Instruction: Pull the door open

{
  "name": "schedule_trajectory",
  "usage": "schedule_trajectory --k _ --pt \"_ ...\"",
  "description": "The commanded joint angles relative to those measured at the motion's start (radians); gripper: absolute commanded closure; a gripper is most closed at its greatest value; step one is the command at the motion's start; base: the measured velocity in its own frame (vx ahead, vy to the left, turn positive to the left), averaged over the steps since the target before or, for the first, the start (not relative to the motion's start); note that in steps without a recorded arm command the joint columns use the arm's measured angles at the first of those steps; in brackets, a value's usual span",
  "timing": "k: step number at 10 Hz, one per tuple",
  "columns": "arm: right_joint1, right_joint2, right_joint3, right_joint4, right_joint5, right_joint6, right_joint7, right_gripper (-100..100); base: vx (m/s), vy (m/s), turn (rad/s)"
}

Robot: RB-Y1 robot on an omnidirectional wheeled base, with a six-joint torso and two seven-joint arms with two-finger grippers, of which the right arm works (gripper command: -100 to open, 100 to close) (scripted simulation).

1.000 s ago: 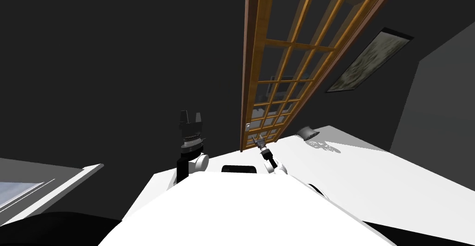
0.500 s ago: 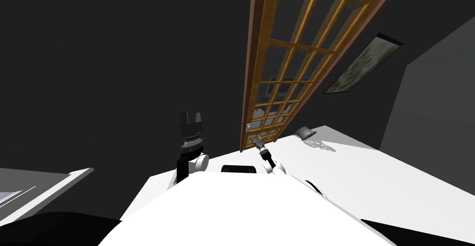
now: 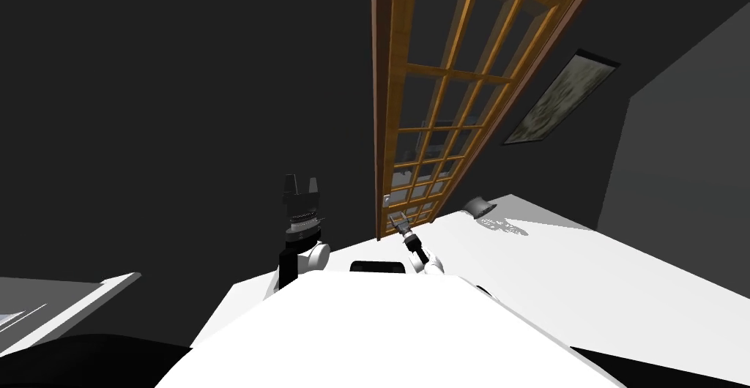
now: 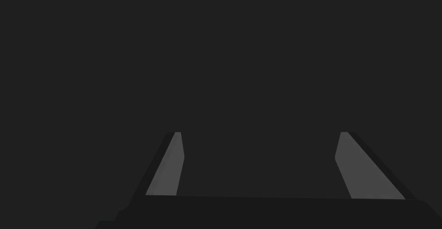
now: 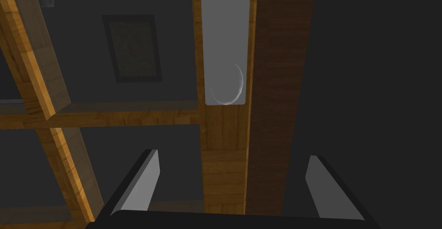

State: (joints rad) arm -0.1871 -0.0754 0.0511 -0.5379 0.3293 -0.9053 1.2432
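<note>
While the left gripper (image 3: 301, 188) stands spread and empty before a flat dark wall (image 3: 146, 76), the door (image 3: 454, 73) rises to its right. It is a tall grid of grained golden wood bars around glass panes, its long axis upright, with a darker brown frame (image 5: 276, 88) along its handle edge. On that edge's stile sits a smooth grey, round-cornered plate (image 5: 224, 32) bearing a round knob (image 5: 228, 88); the right gripper (image 5: 233, 155) points at the stile just short of the plate, blades wide apart, gripping nothing.

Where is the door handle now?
In the right wrist view the grey handle plate sits on the wooden door, at its edge beside the frame, just ahead of the open right gripper.
</note>
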Motion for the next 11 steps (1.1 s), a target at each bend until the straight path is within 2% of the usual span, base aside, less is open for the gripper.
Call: schedule_trajectory --k 1,2,4,5,6,8,10,11 --pt "-0.019 0.005 -0.004 0.048 -0.002 -0.025 0.013 -100 0.012 0.021 0.011" --pt "-0.021 0.013 -0.001 0.050 0.001 -0.023 0.018 -100 0.013 0.019 -0.053" --pt "-0.032 0.054 0.015 0.060 0.016 -0.016 0.042 -100 0.084 0.013 -0.256" --pt "-0.032 0.054 0.015 0.060 0.016 -0.016 0.042 -100 0.110 0.020 -0.086" --pt "-0.037 0.074 0.021 0.064 0.023 -0.013 0.052 -100 0.175 0.015 -0.272" --pt "-0.040 0.089 0.026 0.067 0.028 -0.011 0.060 -100 0.182 0.034 -0.164" --pt "-0.040 0.089 0.026 0.067 0.028 -0.011 0.060 -100 0.073 0.017 -0.015" --pt "-0.042 0.103 0.029 0.069 0.031 -0.009 0.065 -100 0.114 0.031 -0.184"
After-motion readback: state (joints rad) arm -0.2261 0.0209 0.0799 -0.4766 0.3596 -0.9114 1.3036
